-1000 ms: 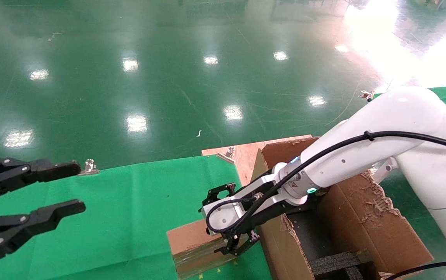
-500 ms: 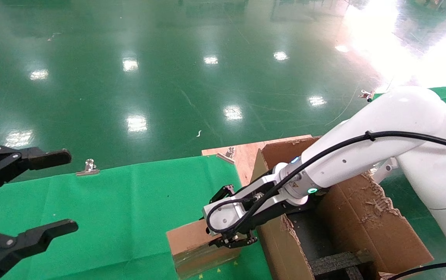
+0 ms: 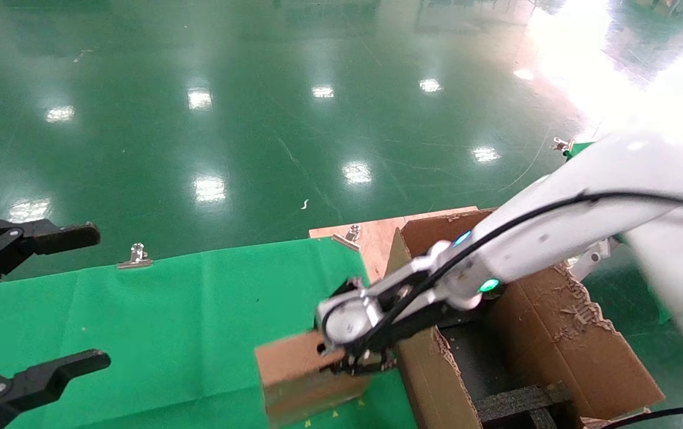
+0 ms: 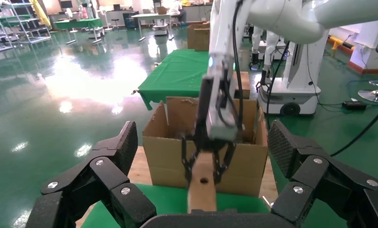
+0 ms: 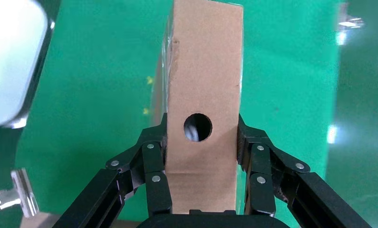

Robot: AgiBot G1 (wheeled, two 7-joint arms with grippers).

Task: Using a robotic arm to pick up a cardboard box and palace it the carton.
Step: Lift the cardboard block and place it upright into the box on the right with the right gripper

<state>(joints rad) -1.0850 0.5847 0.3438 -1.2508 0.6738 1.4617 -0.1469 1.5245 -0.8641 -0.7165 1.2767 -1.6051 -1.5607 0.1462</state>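
1. In the head view, look toward 5 o'clock: the robotic arm [image 3: 532, 244] reaches down from the right, and your right gripper [image 3: 358, 361] is clamped on the cardboard box [image 3: 299, 372]. The box sits on the green cloth [image 3: 186, 322], just beside the near wall of the carton [image 3: 555, 339], which lies at 4 o'clock with ragged flaps and black foam [image 3: 514, 402] inside. The box is outside the carton.

2. In the same view, your left gripper [image 3: 19, 310] hangs at 9 o'clock over the cloth's edge, fingers spread wide and holding nothing, well apart from the box. A metal clip [image 3: 134, 256] pins the cloth's far edge at about 10 o'clock, and a second one [image 3: 350, 233] lies on the wooden board [image 3: 371, 235] near 12 o'clock of the box.

3. In the left wrist view, you see the left gripper's two black padded fingers [image 4: 118, 149] parted, and between them, farther off, the right gripper [image 4: 207, 164] pinching the box [image 4: 202, 187] on both sides of its narrow face with the round hole. The carton [image 4: 244, 159] stands right behind it.

4. In the right wrist view, the box [image 5: 206, 95] fills the centre. The black fingers [image 5: 151, 156] press against both long sides of it, level with a round hole [image 5: 197, 127] in its narrow face. Green cloth [image 5: 92, 95] lies below it.
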